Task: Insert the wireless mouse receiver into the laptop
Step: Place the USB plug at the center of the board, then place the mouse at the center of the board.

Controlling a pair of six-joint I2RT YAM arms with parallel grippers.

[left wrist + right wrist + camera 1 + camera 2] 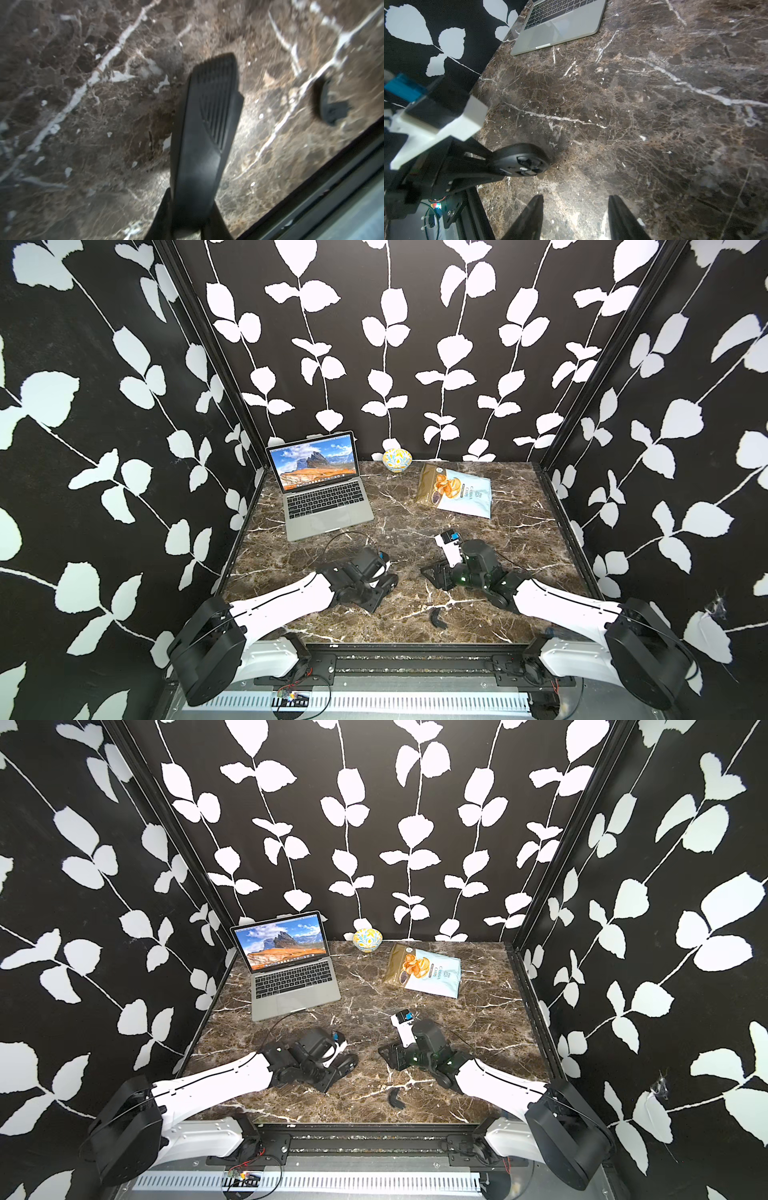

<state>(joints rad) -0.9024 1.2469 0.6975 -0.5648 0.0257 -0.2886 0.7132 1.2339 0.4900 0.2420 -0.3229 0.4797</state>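
Laptop (pixel 328 497) is sitting open at the back left of the marble table (pixel 519 556), its screen glowing with the mountain scene. Nothing is showing plugged into the sides facing the cameras, though its ports are too small to make out. A chip bag (pixel 455 493) is lying flat toward the back right, and a patterned bowl (pixel 397 459) is standing against the back wall. Both arms are reaching over the near half of the table, well apart from the laptop. The right gripper (pixel 575 197) is hovering above bare marble with its jaws apart and nothing between them. The left gripper (pixel 207 66) is pointing down at the table with its fingers nearly closed; whether anything tiny is pinched there I cannot tell. The wireless mouse (pixel 521 162) is appearing in the right wrist view as a black oval right at the end of the left arm, seemingly underside up, and I cannot tell whether it is touching that gripper. Its small curved cover piece (pixel 438 619) is lying alone near the front edge. The receiver is too small to find in any view. By my reading the work is sitting partway: the cover is off, while carrying the receiver across and pushing it into a port are both remaining.
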